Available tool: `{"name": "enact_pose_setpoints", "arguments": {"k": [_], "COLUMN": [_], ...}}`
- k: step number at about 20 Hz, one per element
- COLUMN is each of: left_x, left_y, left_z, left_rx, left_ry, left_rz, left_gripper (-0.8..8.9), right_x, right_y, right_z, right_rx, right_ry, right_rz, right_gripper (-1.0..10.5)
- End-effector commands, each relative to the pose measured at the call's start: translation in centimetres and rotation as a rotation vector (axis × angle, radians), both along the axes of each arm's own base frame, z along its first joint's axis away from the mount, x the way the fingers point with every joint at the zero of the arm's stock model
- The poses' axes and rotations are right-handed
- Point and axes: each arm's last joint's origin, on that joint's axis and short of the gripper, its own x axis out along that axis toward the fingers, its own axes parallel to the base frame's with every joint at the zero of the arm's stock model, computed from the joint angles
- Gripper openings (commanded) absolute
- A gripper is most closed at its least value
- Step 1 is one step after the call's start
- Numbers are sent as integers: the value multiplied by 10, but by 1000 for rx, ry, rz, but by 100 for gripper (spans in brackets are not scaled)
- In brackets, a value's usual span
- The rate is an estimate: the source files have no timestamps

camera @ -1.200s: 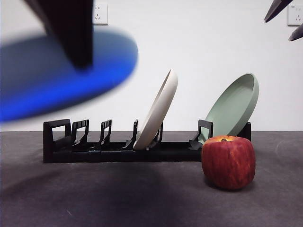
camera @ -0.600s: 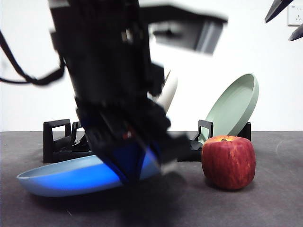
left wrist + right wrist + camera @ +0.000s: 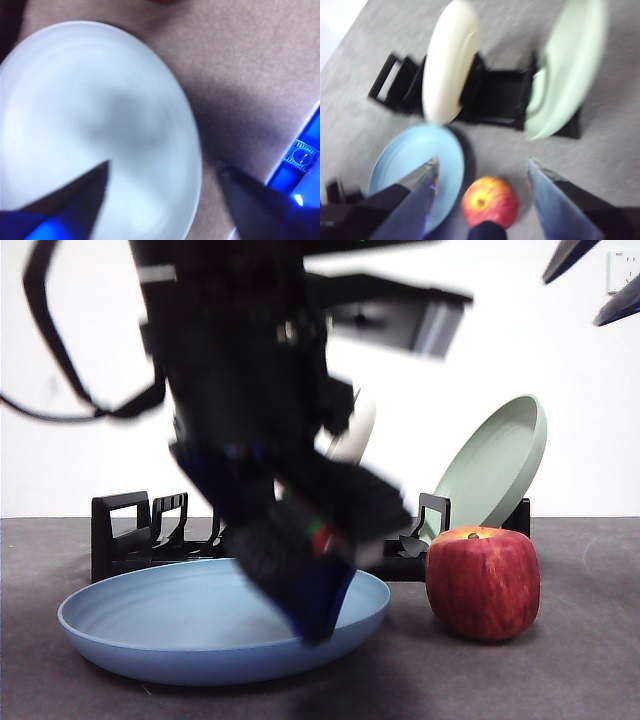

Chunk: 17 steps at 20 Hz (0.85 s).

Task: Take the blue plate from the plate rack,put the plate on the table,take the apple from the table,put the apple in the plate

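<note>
Light-blue plate (image 3: 190,625) flat on grey table (image 3: 580,680), red apple (image 3: 483,583) beside, black rack (image 3: 125,535) behind.

— What can't you make out here?
— The left gripper (image 3: 310,615) is motion-smeared, covering part of the blue plate (image 3: 150,625) and most of the cream plate (image 3: 352,435).
— And your wrist views?
— Both blurred; the blue plate runs off the left wrist picture's edge.

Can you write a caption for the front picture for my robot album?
Blue plate down on the table, left end effector over its rim, red apple waiting beside it.
</note>
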Motion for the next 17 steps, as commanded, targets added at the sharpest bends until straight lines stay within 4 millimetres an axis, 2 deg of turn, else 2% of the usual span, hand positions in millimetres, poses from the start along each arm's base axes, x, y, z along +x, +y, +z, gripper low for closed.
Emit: {"name": "enact_pose_setpoints", "arguments": {"k": [1,3,5,8,10,13,17], "left_x": [3,8,18,38,47,53,41], "left_y": [-1,5,19,56,86,134,185], "left_z": [41,78,116,169,198,228,246], "left_rx": [-137,-246,-335,-427,-502,-616,-675], "left_ry": [-52,-98,-145,-237,-275,-327,-410], "left_rz": [32,52,97,184,241,327,447], "left_gripper": [500,499,499,499,499,499,499], "right_x": [-1,1,4,10,14,22,40], "right_y": [12,24,36,57,71,88,104], "right_z": [-3,-9,-17,-31,-42,-62,-94], "right_rx": [-25,-65,-138,-228,-309,-416,-473], "right_ry": [24,49,60,99,119,153,225], "right_rz": [71,108,125,155,169,196,229], "right_gripper": [429,447,449,519,519,519,518]}}
